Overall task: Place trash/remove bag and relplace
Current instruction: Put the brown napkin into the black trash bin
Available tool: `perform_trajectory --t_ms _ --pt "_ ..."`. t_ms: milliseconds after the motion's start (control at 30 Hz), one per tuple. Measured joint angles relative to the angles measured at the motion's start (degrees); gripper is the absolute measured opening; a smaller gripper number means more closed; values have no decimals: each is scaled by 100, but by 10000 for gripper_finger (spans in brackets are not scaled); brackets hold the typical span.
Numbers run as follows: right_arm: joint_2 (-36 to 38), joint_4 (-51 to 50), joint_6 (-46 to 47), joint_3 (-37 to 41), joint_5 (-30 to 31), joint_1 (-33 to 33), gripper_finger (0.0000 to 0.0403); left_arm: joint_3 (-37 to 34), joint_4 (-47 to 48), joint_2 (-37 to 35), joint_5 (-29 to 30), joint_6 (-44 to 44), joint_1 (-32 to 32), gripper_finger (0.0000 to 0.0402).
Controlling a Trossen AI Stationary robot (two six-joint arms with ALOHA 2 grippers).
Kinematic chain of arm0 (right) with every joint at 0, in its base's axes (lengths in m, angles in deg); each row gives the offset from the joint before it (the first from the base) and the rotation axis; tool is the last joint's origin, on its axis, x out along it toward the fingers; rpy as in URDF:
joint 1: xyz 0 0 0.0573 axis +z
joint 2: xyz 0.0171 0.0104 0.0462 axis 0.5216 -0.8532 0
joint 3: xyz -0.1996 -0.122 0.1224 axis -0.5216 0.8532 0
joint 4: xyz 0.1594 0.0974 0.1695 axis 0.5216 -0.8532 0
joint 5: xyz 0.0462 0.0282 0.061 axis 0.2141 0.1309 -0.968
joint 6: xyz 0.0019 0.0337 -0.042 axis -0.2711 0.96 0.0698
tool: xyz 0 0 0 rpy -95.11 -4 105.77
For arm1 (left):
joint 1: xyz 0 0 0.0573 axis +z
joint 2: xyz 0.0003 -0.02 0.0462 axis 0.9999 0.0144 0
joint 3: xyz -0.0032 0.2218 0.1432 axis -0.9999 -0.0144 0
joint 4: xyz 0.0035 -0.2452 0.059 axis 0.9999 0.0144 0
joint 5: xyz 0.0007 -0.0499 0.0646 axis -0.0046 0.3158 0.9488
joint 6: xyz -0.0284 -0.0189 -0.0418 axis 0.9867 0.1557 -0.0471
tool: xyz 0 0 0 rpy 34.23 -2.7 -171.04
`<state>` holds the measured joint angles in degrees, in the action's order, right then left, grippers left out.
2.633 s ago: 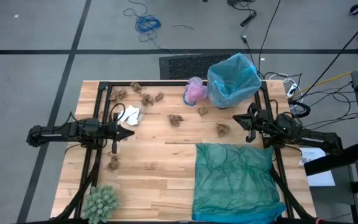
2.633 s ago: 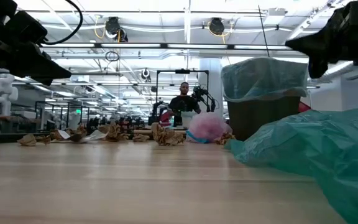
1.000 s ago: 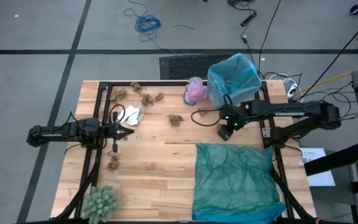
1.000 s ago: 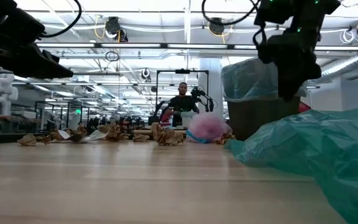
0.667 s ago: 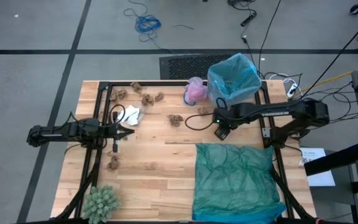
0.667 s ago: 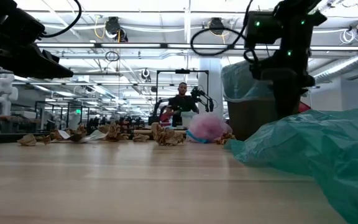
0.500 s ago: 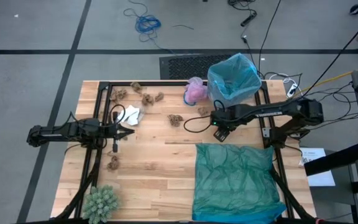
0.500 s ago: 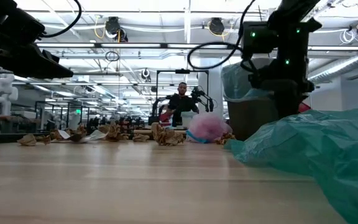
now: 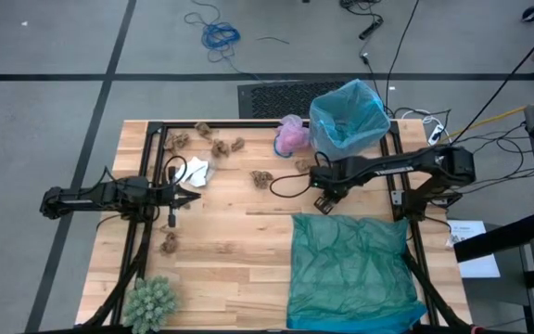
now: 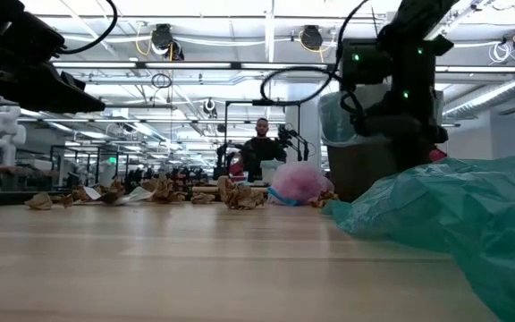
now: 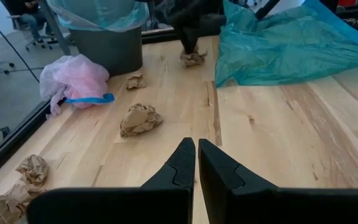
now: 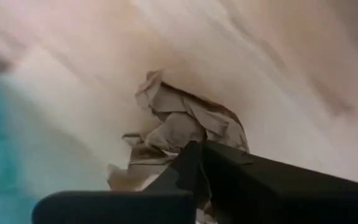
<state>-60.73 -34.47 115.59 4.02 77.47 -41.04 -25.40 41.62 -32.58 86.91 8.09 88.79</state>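
Landmark: the grey bin point(image 9: 346, 139) at the table's far edge, lined with the light blue bag point(image 9: 349, 116), bag rim folded over the bin's top.

Far left of the bin, near corner of the wooden table point(image 9: 239, 241): green spiky ball point(image 9: 151, 301). One brown wad point(image 9: 169, 243) lies just above it. Left gripper point(image 9: 191, 198) hovers well left of the bin, fingers pressed together, holding nothing; left wrist view shows both fingertips touching over bare wood. White paper scraps point(image 9: 193, 171) sit just beside that gripper on the bin's side. More brown wads point(image 9: 213, 142) are strung along the far edge, left of the bin.

Closer to the bin: a brown wad point(image 9: 261, 178) mid-table, the pink wad point(image 9: 291, 135) touching or almost touching the bin's left side, a small brown wad point(image 9: 302, 166) just in front of it.

Right gripper point(image 9: 324, 199) is down at the table just in front of the bin, fingers pinched on a brown paper lump point(image 12: 182, 134); right wrist view shows the crumpled paper caught at the fingertips, still on the wood.

In front of the bin, near right part of table: darker teal plastic bag point(image 9: 352, 264) spread flat.

Low view: a person point(image 10: 259, 148) in the room behind.
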Motion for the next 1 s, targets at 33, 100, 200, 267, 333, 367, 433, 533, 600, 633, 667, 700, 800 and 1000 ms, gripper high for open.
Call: perform_trajectory --t_ms 33,100,200,267,333,367,433,533,600,633,667,700,800,1000 --pt "45 1 33 -68 -106 0 4 1 -7 1 0 1 -1 20" --pt "149 -3 97 -223 -282 16 2 1 -8 -1 1 4 -2 20" --pt "365 26 106 -568 -385 49 1 -1 -20 1 0 7 -1 20" --pt "526 21 26 -870 -473 76 1 -1 -42 1 -1 9 -2 20" --pt "689 24 -116 -1245 -576 85 1 -1 -203 1 -20 11 0 20" --pt "767 25 -191 -1465 -631 88 1 -1 -321 0 -41 36 -1 20" --pt "918 18 -327 -1914 -670 88 0 -1 -493 1 -34 357 -2 20" --pt "1115 1 -449 -2640 -533 44 0 -1 -727 1 83 1404 -2 20" --pt "1196 -170 -493 -3136 -48 -21 0 -1 -863 1 102 2221 1 20" --pt "1220 -339 -510 -3372 310 -65 0 -1 -925 1 102 2586 0 20" --pt "1226 -567 -523 -3601 687 -122 0 -1 -998 1 103 2937 0 20" --pt "1226 -874 -521 -3825 1054 -190 0 -1 -1079 1 104 3251 0 20" --pt "1181 -1841 -565 -4306 1826 -539 0 -1 -1437 1 106 3763 -2 20" --pt "1123 -2755 -644 -4415 2035 -1467 0 -1 -2230 1 445 4163 -2 20"
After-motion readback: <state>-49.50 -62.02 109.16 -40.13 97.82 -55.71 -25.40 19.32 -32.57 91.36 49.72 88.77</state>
